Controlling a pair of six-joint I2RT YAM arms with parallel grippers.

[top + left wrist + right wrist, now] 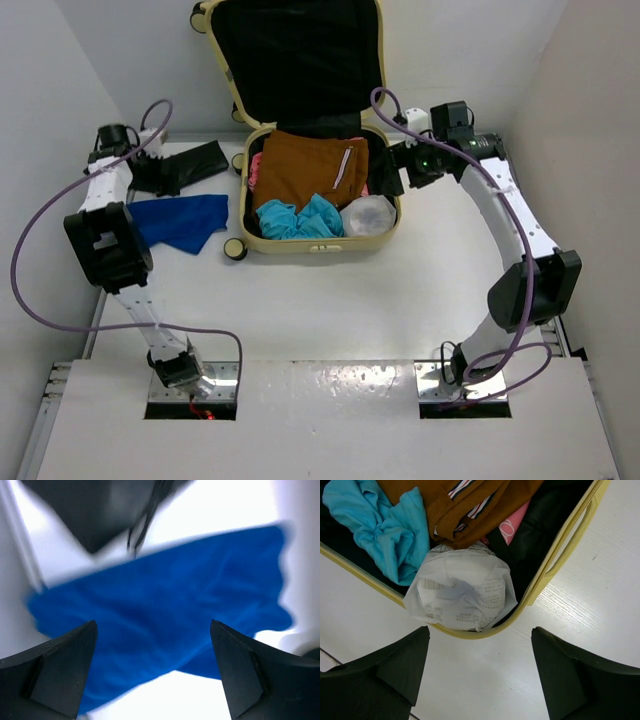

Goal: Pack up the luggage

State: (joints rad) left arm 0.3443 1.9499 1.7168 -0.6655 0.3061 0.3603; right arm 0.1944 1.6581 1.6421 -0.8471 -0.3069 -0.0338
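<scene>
The luggage (320,247) lies open at the table's far middle, its black-lined lid (300,60) upright. Inside are a brown garment (305,170), a light blue cloth (300,218) and a white plastic bag (368,215). A dark blue cloth (180,220) lies on the table to its left. My left gripper (158,178) is open and empty above that cloth (160,595). My right gripper (395,172) is open and empty at the luggage's right side; its view shows the bag (462,592), the rim (560,550) and bare table between the fingers.
A flat black pouch (190,165) lies behind the dark blue cloth, also at the top of the left wrist view (100,510). A pink item (512,522) peeks from under the brown garment (475,505). White walls close in on both sides.
</scene>
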